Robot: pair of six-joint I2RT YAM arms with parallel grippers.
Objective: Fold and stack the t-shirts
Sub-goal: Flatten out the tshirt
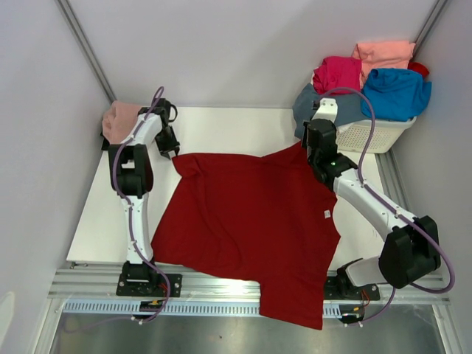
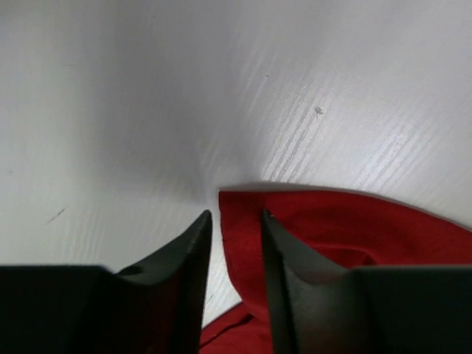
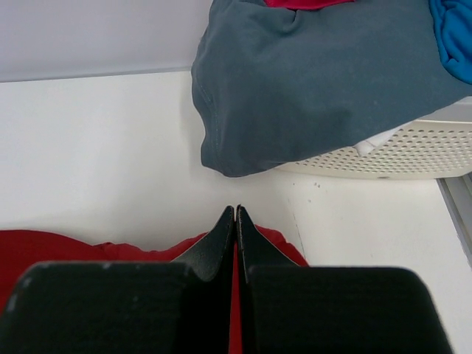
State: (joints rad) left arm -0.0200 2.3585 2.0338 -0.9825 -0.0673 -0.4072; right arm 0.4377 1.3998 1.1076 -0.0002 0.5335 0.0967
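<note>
Far left of the table (image 1: 221, 125), back corner: pink shirt (image 1: 118, 122) lying bunched, just behind the left arm's wrist. Contact between them can't be told.

Left gripper (image 1: 171, 151) is down at the far left corner of the red shirt (image 1: 251, 221). In the wrist view the left gripper (image 2: 234, 217) has its fingers (image 2: 192, 251) spread partway with a clear gap. The edge of the red shirt (image 2: 354, 228) lies in that gap with bare table showing beside it. The cloth is not squeezed.

Centre: the red shirt is spread mostly flat across the table, front down or up can't be told, with some wrinkles. Its near hem hangs over the table's front edge, across the rail between the two arm bases. A small white tag shows near its right edge.

Right gripper (image 1: 313, 158) is at the shirt's far right corner. In the wrist view the right gripper (image 3: 236, 210) has its fingers (image 3: 217, 236) pressed together, with none of the red shirt (image 3: 44, 247) between them.

Far right, back corner: white basket (image 1: 376, 136) (image 3: 413, 151), piled with shirts. A grey-blue shirt (image 1: 306, 103) (image 3: 310, 81) droops over its left rim down to the table. A magenta shirt (image 1: 338, 74) lies on top at left, a salmon shirt (image 1: 383, 51) behind it, and a blue shirt (image 1: 398, 92) (image 3: 453, 37) at right.
</note>
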